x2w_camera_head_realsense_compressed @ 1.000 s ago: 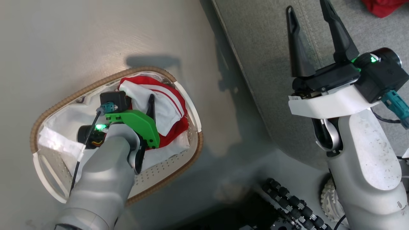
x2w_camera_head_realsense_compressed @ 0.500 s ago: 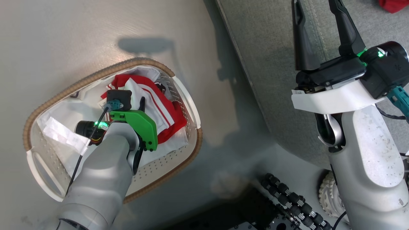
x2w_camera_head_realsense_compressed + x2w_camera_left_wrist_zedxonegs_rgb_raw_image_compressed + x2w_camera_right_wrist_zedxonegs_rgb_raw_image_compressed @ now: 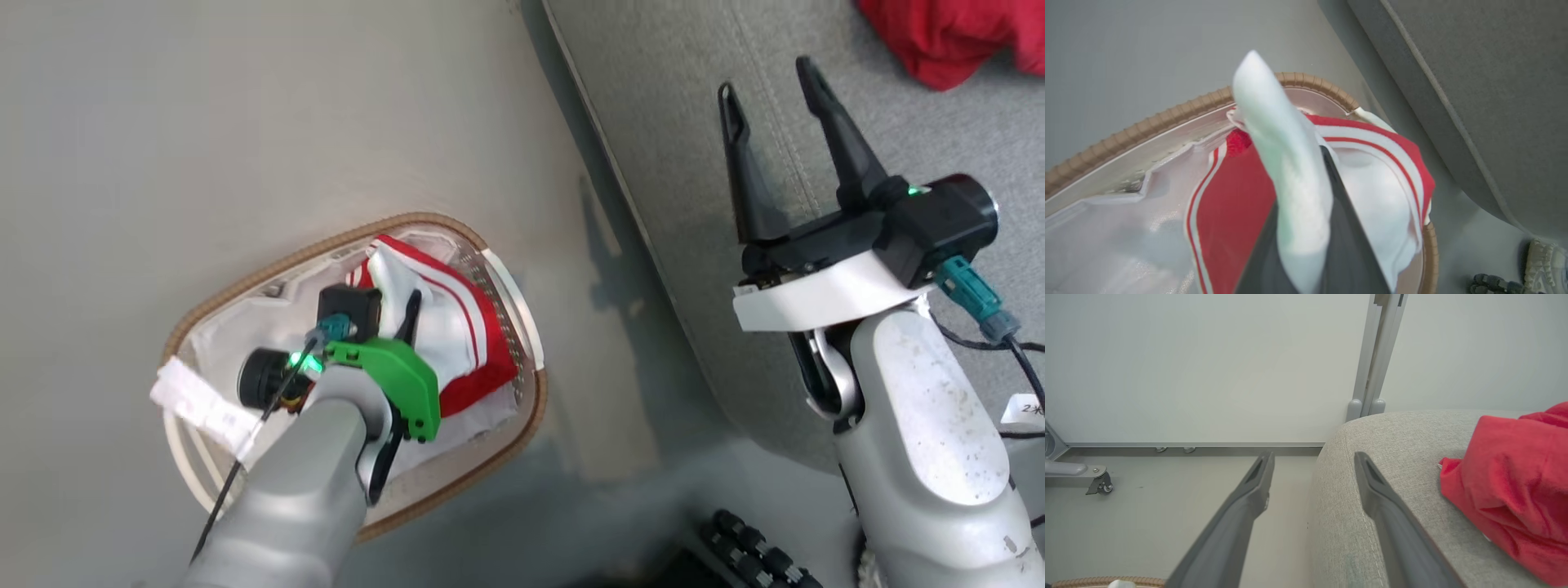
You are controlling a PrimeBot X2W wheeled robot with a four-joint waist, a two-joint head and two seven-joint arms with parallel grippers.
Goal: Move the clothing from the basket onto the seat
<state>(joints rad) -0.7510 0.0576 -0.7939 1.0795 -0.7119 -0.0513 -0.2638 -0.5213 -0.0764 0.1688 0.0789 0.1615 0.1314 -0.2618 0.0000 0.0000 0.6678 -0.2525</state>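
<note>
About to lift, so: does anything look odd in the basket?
Nothing spilled or damaged. Left gripper is shut on a white fold standing up in the basket; I cannot tell if it is garment panel or liner.

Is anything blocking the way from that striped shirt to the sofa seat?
Nothing visible does. The shirt only has to clear the rim of the basket; only floor lies before the seat.
</note>
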